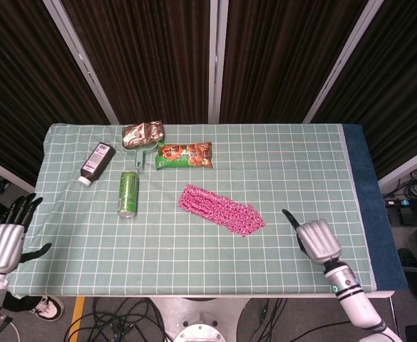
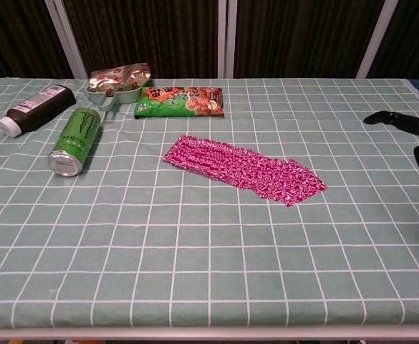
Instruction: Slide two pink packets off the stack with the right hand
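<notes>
A fanned stack of pink packets (image 1: 220,209) (image 2: 243,170) lies flat near the middle of the checked green tablecloth. My right hand (image 1: 313,239) (image 2: 415,133) hovers over the table's front right part, a short way right of the stack and apart from it. One dark finger points toward the packets and the hand holds nothing. My left hand (image 1: 6,236) hangs off the table's left edge with fingers spread, empty; the chest view does not show it.
At the back left lie a green can (image 1: 127,193) on its side, a dark bottle (image 1: 97,162), a shiny snack bag in a small green dish (image 1: 142,135) and a green-and-orange snack packet (image 1: 184,154). A blue strip (image 1: 370,192) edges the table on the right.
</notes>
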You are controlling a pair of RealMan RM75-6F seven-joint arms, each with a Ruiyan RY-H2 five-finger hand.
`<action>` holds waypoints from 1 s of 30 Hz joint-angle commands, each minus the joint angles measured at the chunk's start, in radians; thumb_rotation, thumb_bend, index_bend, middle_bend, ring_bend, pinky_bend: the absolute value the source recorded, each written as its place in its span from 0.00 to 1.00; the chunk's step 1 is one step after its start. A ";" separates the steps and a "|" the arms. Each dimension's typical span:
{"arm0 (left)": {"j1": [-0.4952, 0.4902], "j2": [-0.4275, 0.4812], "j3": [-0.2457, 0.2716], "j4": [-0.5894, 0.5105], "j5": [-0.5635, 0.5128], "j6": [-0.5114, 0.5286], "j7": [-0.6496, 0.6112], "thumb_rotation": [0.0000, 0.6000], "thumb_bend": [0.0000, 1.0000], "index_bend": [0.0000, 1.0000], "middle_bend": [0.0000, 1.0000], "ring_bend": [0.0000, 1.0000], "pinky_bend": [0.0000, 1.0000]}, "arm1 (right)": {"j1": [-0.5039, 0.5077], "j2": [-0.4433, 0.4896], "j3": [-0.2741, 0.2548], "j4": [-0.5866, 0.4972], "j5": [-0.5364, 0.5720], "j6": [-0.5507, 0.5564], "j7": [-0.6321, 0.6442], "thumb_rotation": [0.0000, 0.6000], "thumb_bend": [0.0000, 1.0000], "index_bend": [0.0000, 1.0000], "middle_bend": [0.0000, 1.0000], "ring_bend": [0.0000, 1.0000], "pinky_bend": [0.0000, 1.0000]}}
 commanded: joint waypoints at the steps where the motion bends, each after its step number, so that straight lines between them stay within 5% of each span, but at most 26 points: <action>1: 0.000 0.001 0.000 0.000 -0.001 -0.001 -0.002 1.00 0.14 0.08 0.05 0.00 0.21 | 0.039 -0.028 -0.005 -0.039 0.095 -0.072 -0.073 1.00 1.00 0.00 0.87 0.88 0.85; 13: 0.002 0.009 -0.002 0.008 -0.007 -0.002 -0.022 1.00 0.14 0.08 0.05 0.00 0.21 | 0.203 -0.071 0.027 -0.122 0.460 -0.213 -0.209 1.00 1.00 0.00 0.89 0.88 0.85; 30: 0.008 0.025 -0.005 0.019 -0.014 0.000 -0.057 1.00 0.14 0.08 0.05 0.00 0.21 | 0.441 -0.154 0.011 -0.078 0.822 -0.184 -0.317 1.00 1.00 0.00 0.90 0.88 0.85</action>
